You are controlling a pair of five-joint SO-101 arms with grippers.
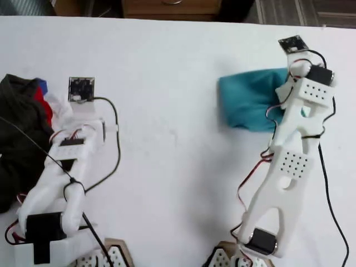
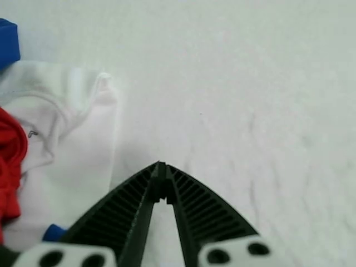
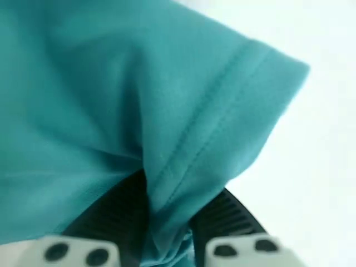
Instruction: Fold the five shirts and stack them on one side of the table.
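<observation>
My left pincer (image 2: 161,169) is shut with nothing between its tips, hanging over the bare white table (image 1: 167,83) just beside the edge of a white shirt (image 2: 72,144). That white shirt lies rumpled in the heap at the left side of the table, together with a red shirt (image 2: 8,161), a blue shirt (image 2: 6,39) and a dark shirt (image 1: 16,139) that spreads toward the table's edge. My right pincer (image 3: 167,222) is clamped on a stitched hem of the teal shirt (image 1: 250,100), with the cloth bunched into a fold between my two black fingers (image 3: 222,214). The teal shirt sits on the right half of the table, well apart from the heap, partly under my right arm.
</observation>
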